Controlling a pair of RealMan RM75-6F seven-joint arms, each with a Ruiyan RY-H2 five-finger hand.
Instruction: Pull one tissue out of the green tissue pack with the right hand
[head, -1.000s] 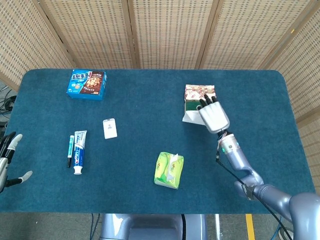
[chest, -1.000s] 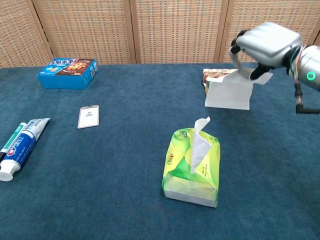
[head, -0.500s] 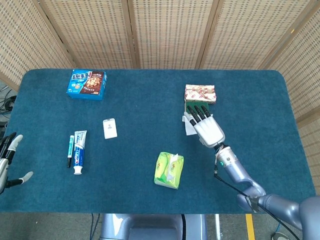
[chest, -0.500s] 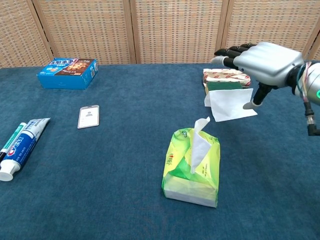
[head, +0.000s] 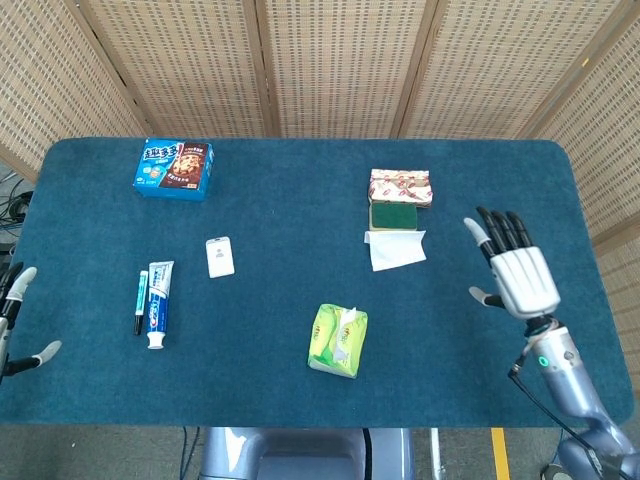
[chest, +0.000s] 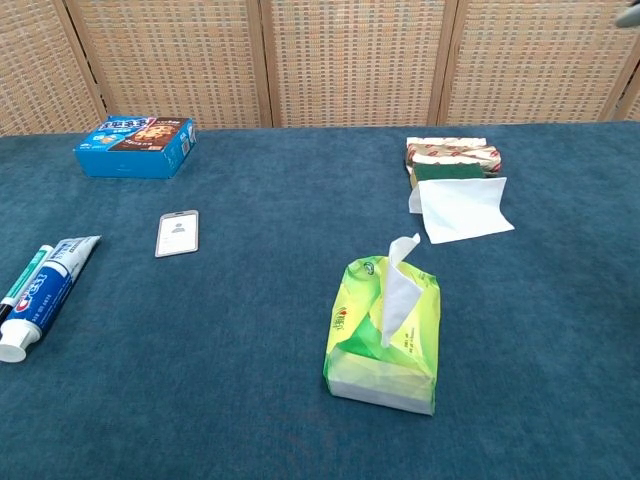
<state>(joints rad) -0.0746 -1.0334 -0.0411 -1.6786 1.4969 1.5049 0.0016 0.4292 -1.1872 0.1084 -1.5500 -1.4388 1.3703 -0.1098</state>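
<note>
Beside the sponge (head: 393, 216), a tissue (head: 396, 249) lies flat.

left hand (head: 14, 320) cut by frame edge, toothpaste (chest: 40, 295) cap fully in view

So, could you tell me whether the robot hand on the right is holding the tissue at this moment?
No, the right robot hand is open and apart from the tissue, which lies flat on the table.
</note>
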